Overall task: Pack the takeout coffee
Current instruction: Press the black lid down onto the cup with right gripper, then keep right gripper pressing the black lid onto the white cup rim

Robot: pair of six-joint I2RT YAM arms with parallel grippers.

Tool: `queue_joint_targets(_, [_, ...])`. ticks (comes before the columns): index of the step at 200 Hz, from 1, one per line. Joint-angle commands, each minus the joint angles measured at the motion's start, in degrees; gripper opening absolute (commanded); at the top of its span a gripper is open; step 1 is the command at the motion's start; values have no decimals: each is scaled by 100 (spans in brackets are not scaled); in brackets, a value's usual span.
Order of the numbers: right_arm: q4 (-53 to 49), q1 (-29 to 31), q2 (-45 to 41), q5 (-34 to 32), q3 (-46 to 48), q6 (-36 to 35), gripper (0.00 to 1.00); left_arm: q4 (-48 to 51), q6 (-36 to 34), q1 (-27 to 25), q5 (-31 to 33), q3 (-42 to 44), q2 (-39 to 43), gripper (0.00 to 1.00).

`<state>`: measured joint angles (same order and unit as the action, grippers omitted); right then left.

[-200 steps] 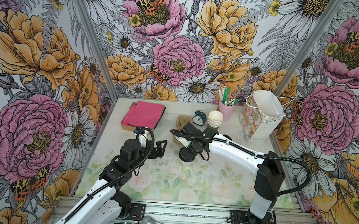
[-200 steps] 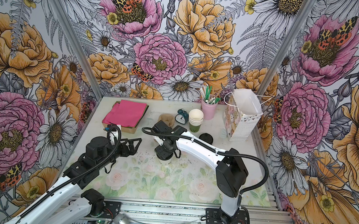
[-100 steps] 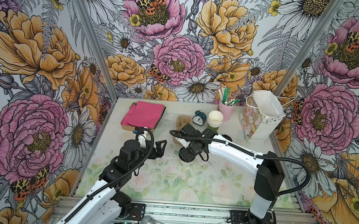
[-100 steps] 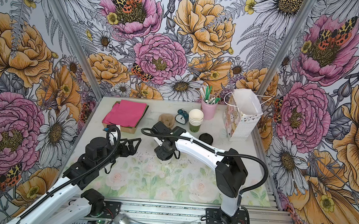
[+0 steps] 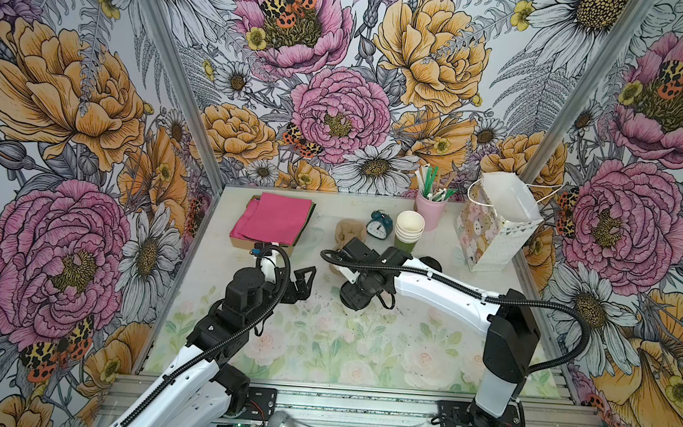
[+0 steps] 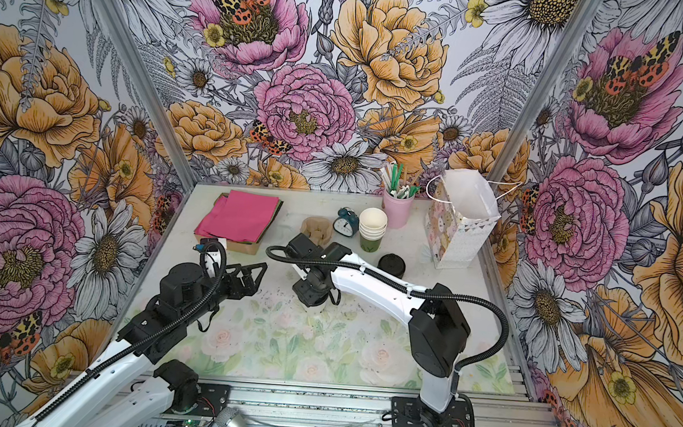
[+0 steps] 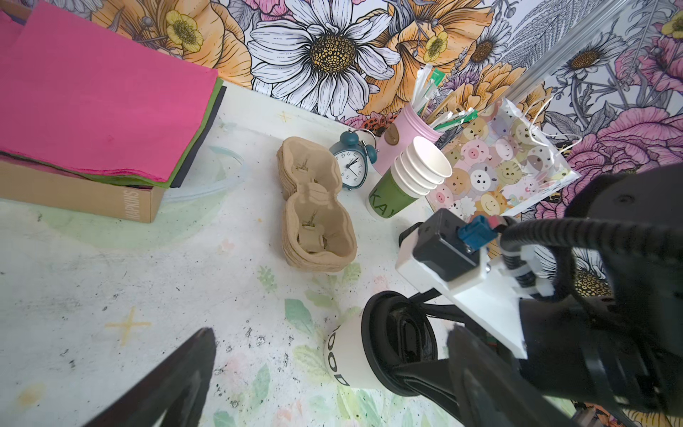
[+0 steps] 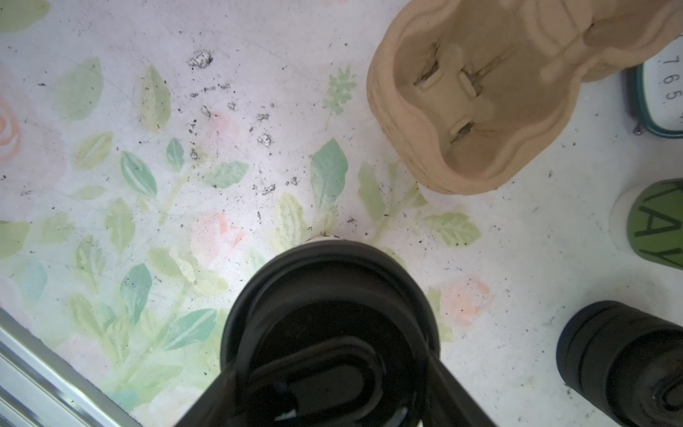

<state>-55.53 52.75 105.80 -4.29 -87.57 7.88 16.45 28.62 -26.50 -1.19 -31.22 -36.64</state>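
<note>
Top view: the right gripper (image 5: 353, 301) is reaching down at mid-table; the left gripper (image 5: 303, 282) is hovering beside it, spread wide, empty.
Left wrist: the takeout coffee (image 7: 345, 364) is appearing upright beneath the right gripper.
Right wrist: its jaws are clasping the lid (image 8: 329, 307) at the rim.
The cup is probably light and crushable, so the stiff rim is offering the safest hold.

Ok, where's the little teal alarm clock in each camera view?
In a top view: alarm clock at the back, between pulp cup carrier and paper cup stack.
In a top view: alarm clock in the same spot.
Left wrist: whole, between carrier and pink straw cup.
Right wrist: a sliver of dial, cut off by the frame, beyond the carrier.
Shared landmark: the carrier.
</note>
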Motion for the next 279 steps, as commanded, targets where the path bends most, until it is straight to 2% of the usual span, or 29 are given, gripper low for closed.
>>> queue_joint_targets(1, [-819, 165, 1249, 346, 713, 16, 59, -111, 82, -48, 124, 90, 61, 99])
queue_joint_targets(137, [-960, 218, 1300, 234, 734, 126, 58, -194, 108, -48, 136, 106, 36, 99])
queue_joint_targets(279, [-934, -62, 776, 255, -79, 425, 60, -274, 92, -56, 119, 77, -58, 99])
